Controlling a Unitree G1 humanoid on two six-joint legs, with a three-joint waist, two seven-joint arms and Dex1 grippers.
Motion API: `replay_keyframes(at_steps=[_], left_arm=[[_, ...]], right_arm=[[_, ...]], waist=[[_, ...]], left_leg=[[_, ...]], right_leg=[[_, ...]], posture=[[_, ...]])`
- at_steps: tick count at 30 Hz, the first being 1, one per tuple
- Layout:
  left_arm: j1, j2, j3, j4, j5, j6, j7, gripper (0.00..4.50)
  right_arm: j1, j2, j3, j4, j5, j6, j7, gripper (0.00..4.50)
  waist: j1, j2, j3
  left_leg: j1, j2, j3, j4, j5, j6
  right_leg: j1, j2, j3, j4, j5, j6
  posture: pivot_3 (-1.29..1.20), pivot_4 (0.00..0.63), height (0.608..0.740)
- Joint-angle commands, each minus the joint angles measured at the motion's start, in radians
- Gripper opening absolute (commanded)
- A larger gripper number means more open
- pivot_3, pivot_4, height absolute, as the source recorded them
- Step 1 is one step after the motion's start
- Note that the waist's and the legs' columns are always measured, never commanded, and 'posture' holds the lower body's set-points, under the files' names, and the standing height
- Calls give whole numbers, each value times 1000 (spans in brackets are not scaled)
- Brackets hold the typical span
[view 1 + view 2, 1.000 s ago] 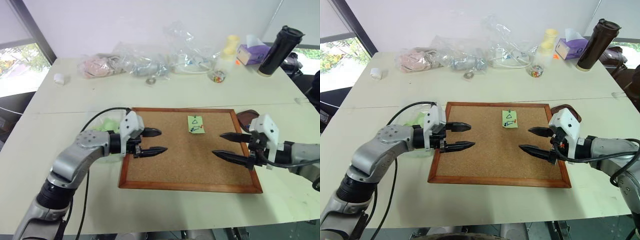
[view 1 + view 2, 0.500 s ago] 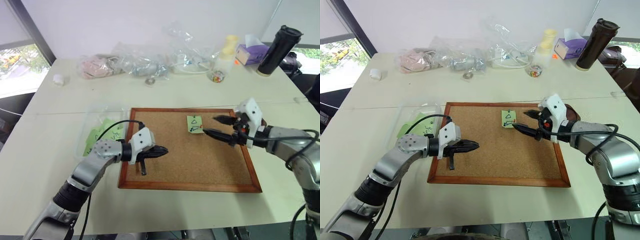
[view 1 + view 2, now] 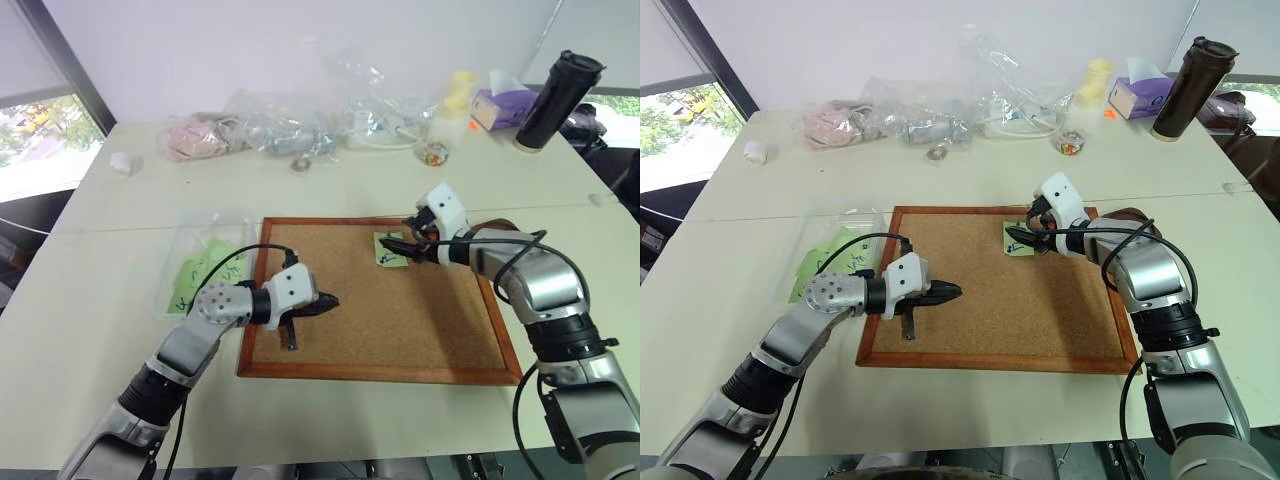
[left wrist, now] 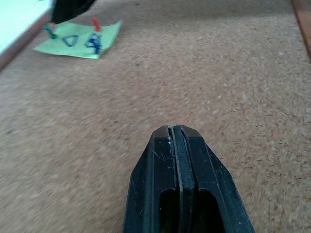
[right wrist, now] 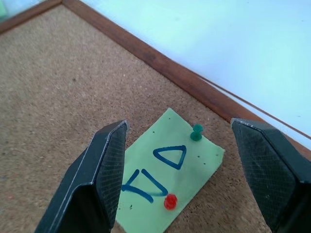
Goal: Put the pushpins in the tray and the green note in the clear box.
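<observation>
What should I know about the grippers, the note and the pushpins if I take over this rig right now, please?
Left gripper: shut, empty, over the cork board.
Right gripper: open, straddling the green note.
Note is pinned to the board by a green pushpin and a red pushpin.
Clear box left of the board holds other green notes.
Done: nothing.
Left: pull both pins into the tray, move the note to the box.

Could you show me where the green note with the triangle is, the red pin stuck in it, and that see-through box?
green note (image 5: 167,187): right wrist view, bare paper beside the drawn triangle.
red pushpin (image 5: 169,202): right wrist view, its round head.
clear box (image 3: 178,262): left eye view, its left wall.
</observation>
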Motion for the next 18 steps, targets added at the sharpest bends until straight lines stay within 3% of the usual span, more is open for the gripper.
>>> replay_keyframes(at_steps=[1, 10, 18], left_arm=[[12, 25, 44, -10, -19, 47, -5, 60], [118, 137, 123, -57, -24, 53, -5, 60], [80, 85, 177, -110, -136, 143, 6, 60]], right_arm=[[-34, 10, -4, -3, -24, -33, 18, 3461], [-19, 13, -28, -36, -26, -24, 35, 3461], [-17, 11, -25, -56, -34, -24, 44, 3461]], waist=[[-2, 0, 0], [-26, 0, 0], [-22, 0, 0]], left_leg=[[0, 0, 0, 0, 0, 0], [-1, 1, -1, -3, 0, 0], [-1, 1, -1, -3, 0, 0]], right_leg=[[0, 0, 0, 0, 0, 0], [-3, 0, 0, 0, 0, 0], [-3, 0, 0, 0, 0, 0]], posture=[[0, 150, 740], [0, 150, 740], [0, 150, 740]])
